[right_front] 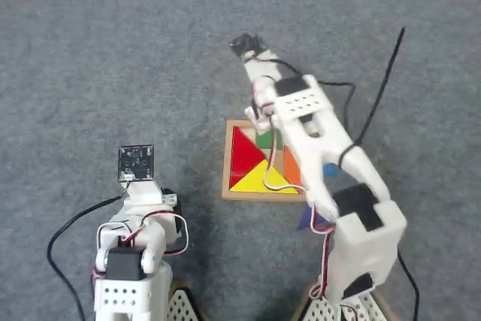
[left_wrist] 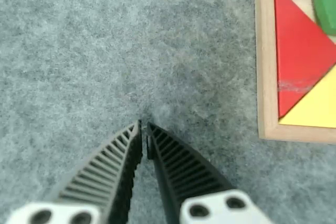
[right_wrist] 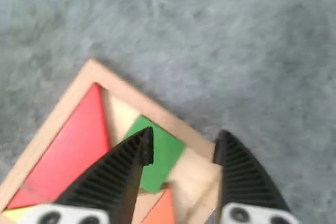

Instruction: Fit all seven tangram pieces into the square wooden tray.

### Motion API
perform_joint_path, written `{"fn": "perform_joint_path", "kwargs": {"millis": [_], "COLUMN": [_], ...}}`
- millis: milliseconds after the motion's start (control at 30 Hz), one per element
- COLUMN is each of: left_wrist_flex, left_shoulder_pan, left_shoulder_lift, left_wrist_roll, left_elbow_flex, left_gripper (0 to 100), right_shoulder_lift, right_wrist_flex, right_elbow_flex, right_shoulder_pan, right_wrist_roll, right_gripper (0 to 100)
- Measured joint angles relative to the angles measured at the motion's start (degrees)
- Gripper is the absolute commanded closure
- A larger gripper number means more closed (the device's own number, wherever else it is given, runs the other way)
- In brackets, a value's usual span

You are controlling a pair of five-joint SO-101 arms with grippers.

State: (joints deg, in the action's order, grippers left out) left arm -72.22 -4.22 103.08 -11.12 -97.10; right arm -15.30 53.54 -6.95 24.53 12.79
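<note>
Right pincer point(right_wrist: 185, 140) is spread wide, holding nothing, and straight away there's a blocked view: one finger point(right_wrist: 123, 174) lies across the edge of the green piece point(right_wrist: 165, 161), so its full outline is lost. That green piece sits inside the square wooden tray point(right_wrist: 65, 104), directly beneath the pincer and closer to that covering finger than to the other. Just beside it there's bare wood tray floor point(right_wrist: 122, 116), which carries on under the gap between the fingers. On the far side of that finger lies the red triangle point(right_wrist: 73, 153), flat against the rim, while the orange piece point(right_wrist: 163, 211) pokes out near the pincer's base, mostly cut off. From above, the right arm point(right_front: 316, 140) stretches over the tray and hides much of the half beyond the orange piece, so what fills it I cannot tell. A blue piece point(right_front: 310, 220) lies outside the tray on the grey carpet point(left_wrist: 105, 51), back near the arm's base and partly tucked under it. Over to the left pincer point(left_wrist: 143, 127): fingers drawn together with barely a sliver between the tips, gripping nothing, pointing at carpet. The tray lies well off to its right, its far side cut off, with the yellow triangle point(left_wrist: 315, 108) at the nearest corner, touching the red one.
</note>
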Motion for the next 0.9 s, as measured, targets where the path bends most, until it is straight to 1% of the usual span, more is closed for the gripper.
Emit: {"fn": "perform_joint_path", "kwargs": {"millis": [133, 333, 533, 900], "left_wrist_flex": [0.0, 0.0, 0.0, 0.0], "left_shoulder_pan": [0.0, 0.0, 0.0, 0.0], "left_shoulder_lift": [0.0, 0.0, 0.0, 0.0], "left_wrist_roll": [0.0, 0.0, 0.0, 0.0], "left_elbow_flex": [0.0, 0.0, 0.0, 0.0], "left_gripper": [99, 99, 99, 99], "right_shoulder_lift": [0.9, 1.0, 1.4, 1.7], "right_wrist_flex": [-2.4, -2.5, -2.6, 0.2], "right_elbow_flex": [-3.9, -4.2, -7.6, -7.8], "right_shoulder_pan": [0.5, 0.9, 0.9, 0.8], "right_wrist_roll": [0.0, 0.0, 1.2, 1.8], "right_gripper": [83.6, 83.7, 83.7, 83.7]}}
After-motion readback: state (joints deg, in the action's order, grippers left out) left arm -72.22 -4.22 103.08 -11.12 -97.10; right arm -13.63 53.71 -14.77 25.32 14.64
